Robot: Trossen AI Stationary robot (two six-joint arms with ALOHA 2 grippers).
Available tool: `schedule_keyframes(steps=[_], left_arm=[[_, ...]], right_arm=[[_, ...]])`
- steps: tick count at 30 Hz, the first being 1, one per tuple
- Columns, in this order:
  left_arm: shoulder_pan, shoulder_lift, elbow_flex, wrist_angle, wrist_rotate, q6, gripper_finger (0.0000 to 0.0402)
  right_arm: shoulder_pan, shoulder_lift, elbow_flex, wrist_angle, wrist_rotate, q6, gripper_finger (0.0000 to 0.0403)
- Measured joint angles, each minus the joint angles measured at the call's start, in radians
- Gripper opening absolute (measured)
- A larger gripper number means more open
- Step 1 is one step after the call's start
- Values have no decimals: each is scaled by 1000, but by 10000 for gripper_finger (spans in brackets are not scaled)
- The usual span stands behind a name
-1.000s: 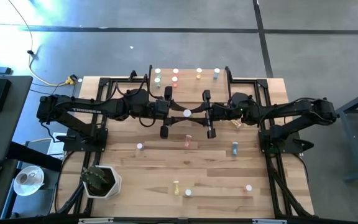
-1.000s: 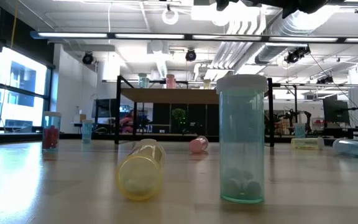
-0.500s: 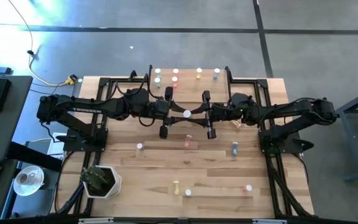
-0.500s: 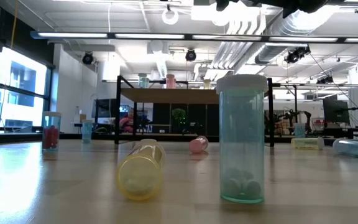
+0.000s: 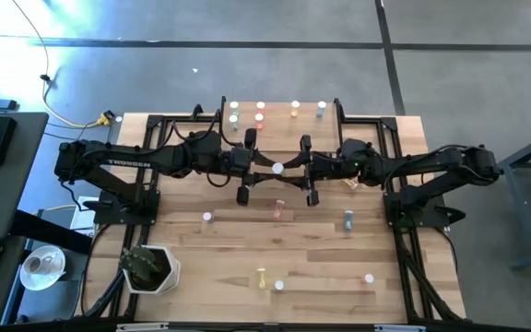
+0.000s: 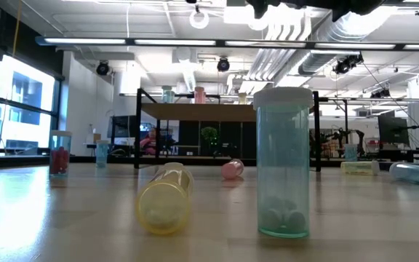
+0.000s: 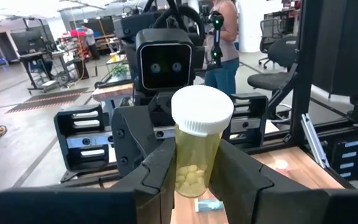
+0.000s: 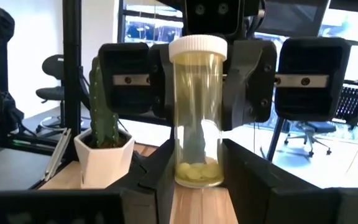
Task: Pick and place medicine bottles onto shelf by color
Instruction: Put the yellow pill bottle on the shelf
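Above the middle of the worktop (image 5: 321, 267) the two arms meet head-on, and a yellow medicine bottle (image 7: 197, 147) with a white cap stands upright between them. The left hand (image 7: 194, 180) is pressed together on this bottle, its fingers (image 7: 157, 177) pinching the lower body where small pills lie at the bottom. The right hand (image 8: 194, 171) faces it from the opposite side with the same bottle (image 8: 196, 112) standing between its own fingers (image 8: 247, 171); whether those fingers press the bottle or stand just clear of it cannot be told. In the high view the white cap (image 5: 277, 169) shows as a small dot midway between the two hands. Beyond the hands, at the far edge of the worktop, the shelf (image 5: 279, 118) carries upright bottles in a row: green (image 5: 234, 112), pink-red (image 5: 260, 112), yellow-orange (image 5: 295, 110) and blue (image 5: 321, 110). Nearer than the hands, a pink bottle (image 5: 278, 209) and a blue bottle (image 5: 348, 220) rest on the wood, and further bottles sit close to the near edge. In the low view a pale blue bottle (image 6: 283, 164) stands upright and a yellow bottle (image 6: 166, 198) lies on its side beside it. A small potted cactus (image 5: 150, 267) sits at the near left corner.
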Motion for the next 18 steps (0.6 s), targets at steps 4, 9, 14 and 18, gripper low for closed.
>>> schedule_keyframes(steps=[4, 9, 14, 18], left_arm=[[0, 0, 0, -20, -24, 2, 90], [1, 0, 0, -50, -71, 4, 90], [3, 0, 0, -57, -79, 4, 90], [2, 0, 0, -62, -111, 4, 90]], right_arm=[[-1, -3, 0, -41, 8, 3, 119], [-1, -10, 0, -67, 44, 8, 119], [-1, -10, 0, -83, 101, 4, 119], [-1, -10, 0, -114, 105, 37, 125]])
